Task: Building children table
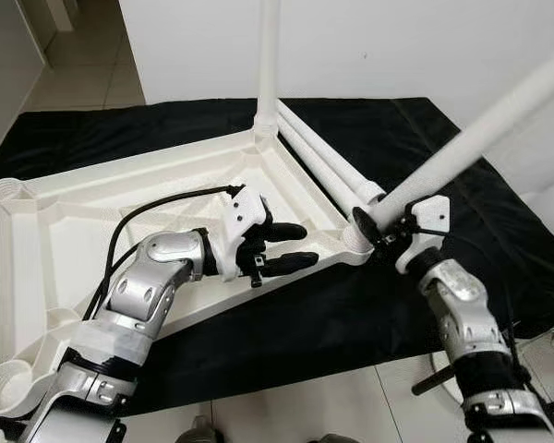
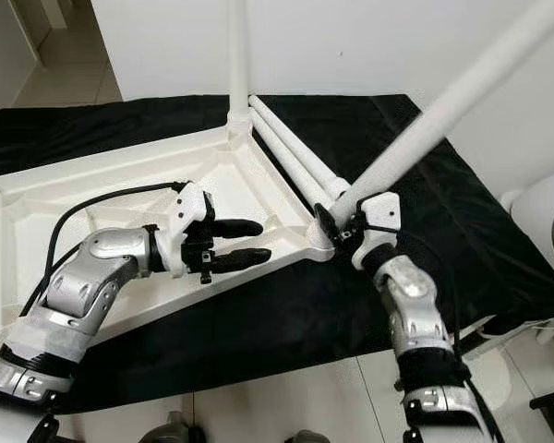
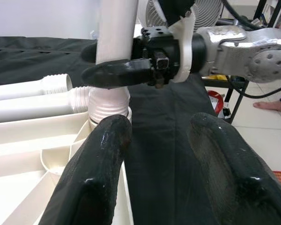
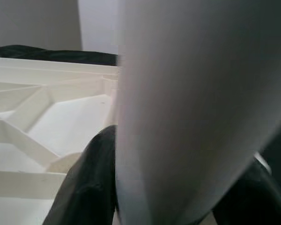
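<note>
At corner socket, right tool [image 1: 377, 228] gripping leg [image 1: 480, 137]

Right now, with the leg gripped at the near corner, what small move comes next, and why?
Probably tip the leg upright with the right gripper. Its threaded end meets the corner socket of the tabletop but leans well off vertical, unlike the standing leg. The left gripper waits open nearby.
</note>
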Available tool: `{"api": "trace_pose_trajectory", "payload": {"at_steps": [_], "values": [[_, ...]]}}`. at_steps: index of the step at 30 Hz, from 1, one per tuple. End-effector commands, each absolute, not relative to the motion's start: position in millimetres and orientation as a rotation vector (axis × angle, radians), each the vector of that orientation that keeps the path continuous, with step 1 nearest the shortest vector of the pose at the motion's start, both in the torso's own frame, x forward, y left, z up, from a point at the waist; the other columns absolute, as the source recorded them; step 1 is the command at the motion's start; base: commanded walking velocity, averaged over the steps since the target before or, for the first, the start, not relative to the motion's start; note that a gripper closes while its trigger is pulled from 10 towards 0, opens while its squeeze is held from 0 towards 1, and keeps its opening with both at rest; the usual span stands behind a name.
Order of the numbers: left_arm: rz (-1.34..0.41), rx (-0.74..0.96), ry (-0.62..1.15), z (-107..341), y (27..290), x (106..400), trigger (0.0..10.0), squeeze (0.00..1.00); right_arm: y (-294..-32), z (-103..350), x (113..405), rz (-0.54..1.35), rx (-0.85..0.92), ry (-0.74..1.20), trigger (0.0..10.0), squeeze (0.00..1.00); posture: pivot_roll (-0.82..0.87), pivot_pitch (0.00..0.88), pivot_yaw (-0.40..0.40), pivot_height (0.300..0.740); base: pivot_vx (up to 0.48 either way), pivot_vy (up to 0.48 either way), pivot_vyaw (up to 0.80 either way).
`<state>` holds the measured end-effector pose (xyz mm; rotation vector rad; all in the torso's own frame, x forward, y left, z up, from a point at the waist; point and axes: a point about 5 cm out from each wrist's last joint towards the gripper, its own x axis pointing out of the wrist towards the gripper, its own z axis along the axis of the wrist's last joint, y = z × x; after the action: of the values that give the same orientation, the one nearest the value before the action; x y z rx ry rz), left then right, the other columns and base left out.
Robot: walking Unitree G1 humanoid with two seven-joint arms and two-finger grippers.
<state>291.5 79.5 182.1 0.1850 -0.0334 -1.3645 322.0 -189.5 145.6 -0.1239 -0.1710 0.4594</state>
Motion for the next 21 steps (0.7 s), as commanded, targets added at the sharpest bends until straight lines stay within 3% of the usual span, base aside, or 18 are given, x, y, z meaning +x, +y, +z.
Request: {"api": "trace_pose_trajectory", "payload": {"at_steps": [1, 8, 9, 10, 21], "values": [[-1.366, 0.191, -0.041, 184.9, 77.8, 292.4, 10.0, 0.0, -195.2, 146.5, 322.9, 0.453, -0.113, -0.173, 0.0, 0.0, 0.01, 0.019, 0.005, 0.74, 0.0, 0.0, 0.0], [-1.36, 0.192, -0.043, 186.1, 78.0, 293.8, 10.0, 0.0, -195.5, 146.8, 330.1, 0.489, -0.086, -0.144, 0.0, 0.0, 0.01, 0.019, 0.005, 0.74, 0.0, 0.0, 0.0], [-1.36, 0.192, -0.045, 186.3, 77.9, 293.8, 10.0, 0.0, -195.8, 144.5, 332.0, 0.482, -0.066, -0.122, 4.2, 0.0, 0.01, 0.019, 0.005, 0.74, 0.0, 0.0, 0.0], [-1.359, 0.192, -0.045, 186.4, 77.9, 293.9, 10.0, 0.0, -195.0, 141.6, 333.5, 0.477, -0.065, -0.098, 10.0, 0.0, 0.02, 0.019, 0.004, 0.74, 0.0, 0.0, 0.0], [-1.342, 0.196, -0.051, 187.6, 79.7, 295.3, 10.0, 0.0, -190.1, 135.3, 323.3, 0.552, -0.104, -0.009, 10.0, 0.0, 0.02, 0.023, -0.006, 0.74, 0.0, 0.0, 0.0]]}}
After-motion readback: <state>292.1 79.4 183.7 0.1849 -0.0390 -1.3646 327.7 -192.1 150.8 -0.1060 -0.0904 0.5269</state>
